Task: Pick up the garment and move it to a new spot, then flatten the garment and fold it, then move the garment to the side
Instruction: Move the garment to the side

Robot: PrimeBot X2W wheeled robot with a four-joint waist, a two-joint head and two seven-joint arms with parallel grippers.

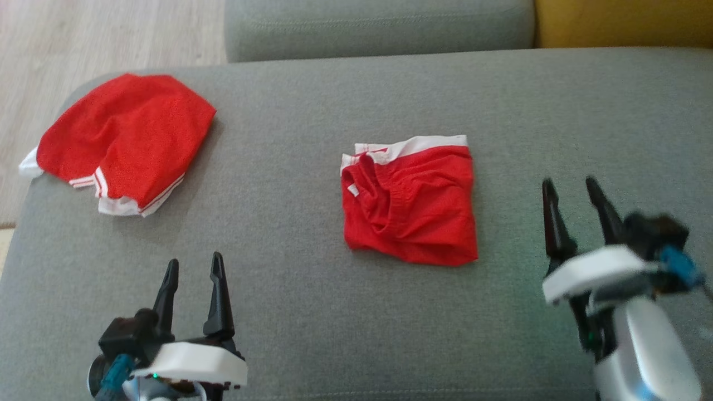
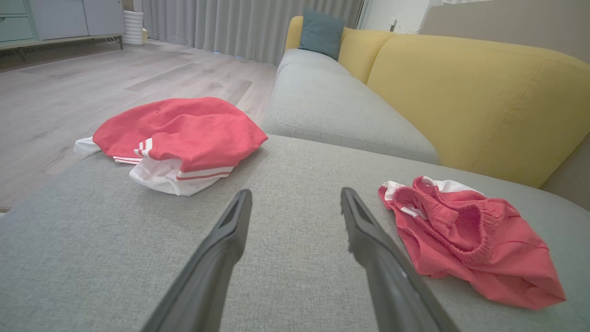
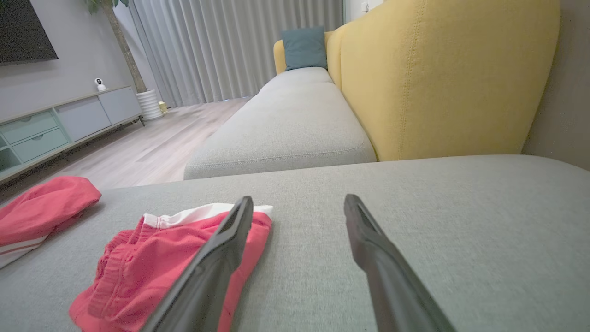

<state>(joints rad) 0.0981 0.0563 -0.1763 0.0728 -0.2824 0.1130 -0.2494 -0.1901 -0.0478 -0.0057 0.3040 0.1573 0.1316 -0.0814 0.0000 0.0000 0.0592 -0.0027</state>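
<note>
A folded red garment (image 1: 409, 206) with a white hem lies in the middle of the grey seat cushion (image 1: 312, 312). The same folded garment (image 2: 465, 235) sits to the right of my left fingers, and in the right wrist view the folded garment (image 3: 138, 267) lies partly behind my right gripper's left finger. A second red garment (image 1: 122, 139) with white striped hems lies loosely at the cushion's far left corner; it is the red garment (image 2: 184, 131) ahead in the left wrist view. My left gripper (image 1: 195, 259) (image 2: 296, 192) is open and empty over bare cushion. My right gripper (image 1: 570, 182) (image 3: 299, 199) is open and empty just right of the folded garment.
The cushion's left edge drops to a wooden floor (image 1: 83, 39). Another grey seat cushion (image 1: 379, 28) adjoins at the back, with a yellow backrest (image 3: 442, 78) and a teal pillow (image 3: 303, 47). A cabinet (image 3: 69, 120) stands across the room.
</note>
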